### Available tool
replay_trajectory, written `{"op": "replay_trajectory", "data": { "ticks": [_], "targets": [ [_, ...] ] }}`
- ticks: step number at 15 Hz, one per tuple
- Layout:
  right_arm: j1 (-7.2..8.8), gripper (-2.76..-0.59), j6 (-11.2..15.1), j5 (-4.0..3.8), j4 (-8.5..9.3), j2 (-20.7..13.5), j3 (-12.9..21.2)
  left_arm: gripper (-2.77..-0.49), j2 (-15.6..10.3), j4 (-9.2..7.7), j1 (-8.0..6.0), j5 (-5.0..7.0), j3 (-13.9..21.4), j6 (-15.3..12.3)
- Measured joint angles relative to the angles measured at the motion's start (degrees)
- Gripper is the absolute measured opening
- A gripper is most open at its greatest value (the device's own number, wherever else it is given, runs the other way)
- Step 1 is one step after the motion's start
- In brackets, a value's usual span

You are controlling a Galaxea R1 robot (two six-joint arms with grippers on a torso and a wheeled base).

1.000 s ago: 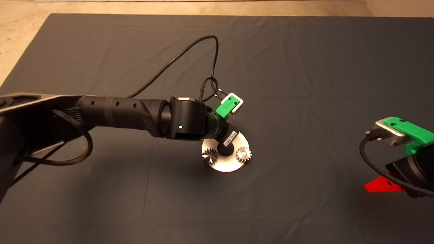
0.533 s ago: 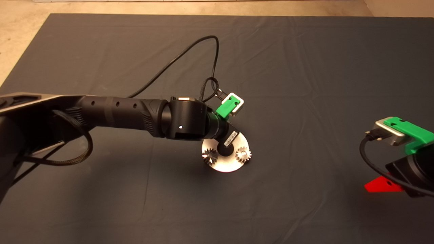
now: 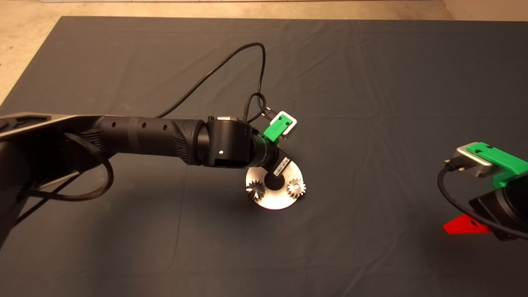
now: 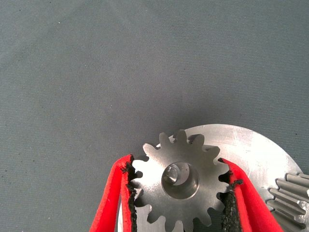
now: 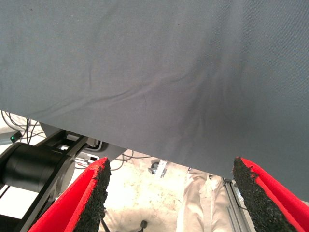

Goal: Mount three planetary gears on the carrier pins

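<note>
Right tool (image 5: 171,193) is parked at the near right edge of the table (image 3: 371,82), fingers spread wide, holding nothing; leave it there.

Left tool (image 4: 179,193) is over the far side of the disc (image 3: 274,200), its two pads pinching the third gear (image 4: 179,179) on opposite teeth. In the wrist view the gear lies flat, bore facing the camera, with a pin (image 4: 175,175) showing inside the hole, a bit off-centre. I can't tell if it's fully seated. So press straight down, keep the gear level, don't twist, and only let go once it sits flat on the disc. Watch that its teeth don't ride up on the neighbour gear (image 4: 292,195) just beside it.

Head view: two gears already sit on pins, one left (image 3: 255,189), one right (image 3: 295,188) of the centre hole. All gears lie flat, axis vertical, no long side; the disc is flat on the table.
</note>
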Motion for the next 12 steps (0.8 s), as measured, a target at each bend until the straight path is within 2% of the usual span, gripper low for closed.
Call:
{"op": "replay_trajectory", "data": {
  "ticks": [12],
  "targets": [
    [0.00, -1.49, 0.00, 0.00, 0.00, 0.01, 0.00, -2.50, -0.03, 0.04, 0.00, -0.41, -0.39, 0.00]
  ]
}}
